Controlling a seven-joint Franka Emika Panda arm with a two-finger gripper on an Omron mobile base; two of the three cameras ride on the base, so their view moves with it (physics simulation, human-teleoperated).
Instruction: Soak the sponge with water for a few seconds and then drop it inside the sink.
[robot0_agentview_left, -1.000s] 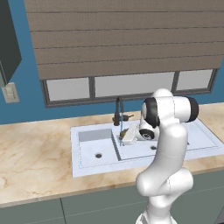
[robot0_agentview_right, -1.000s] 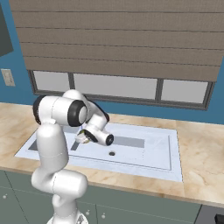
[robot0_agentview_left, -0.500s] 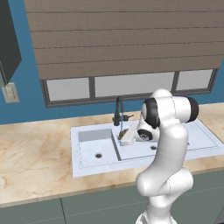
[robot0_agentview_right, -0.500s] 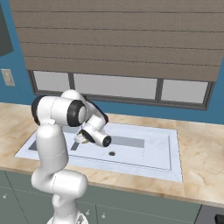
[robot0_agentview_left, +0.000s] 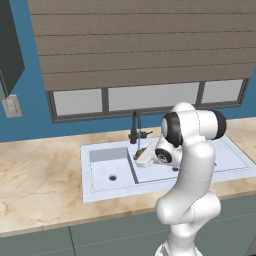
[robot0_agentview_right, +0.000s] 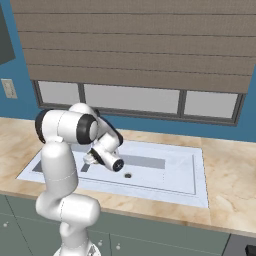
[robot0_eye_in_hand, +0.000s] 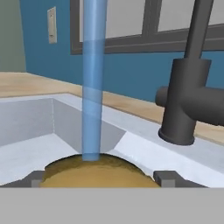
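the gripper (robot0_eye_in_hand: 99, 178) clenches the sponge (robot0_eye_in_hand: 96, 171) under the water (robot0_eye_in_hand: 93, 83), above the sink (robot0_agentview_left: 100, 172) beside the faucet (robot0_eye_in_hand: 192, 92).

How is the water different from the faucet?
The water is pale blue and see-through; the faucet is dark and solid. The water falls as a straight thin stream onto the sponge in the claw; the faucet stands thick-based on the sink ledge. Both rise upright.

water (robot0_eye_in_hand: 92, 87) lands on sponge (robot0_eye_in_hand: 94, 173) beside faucet (robot0_eye_in_hand: 189, 96).
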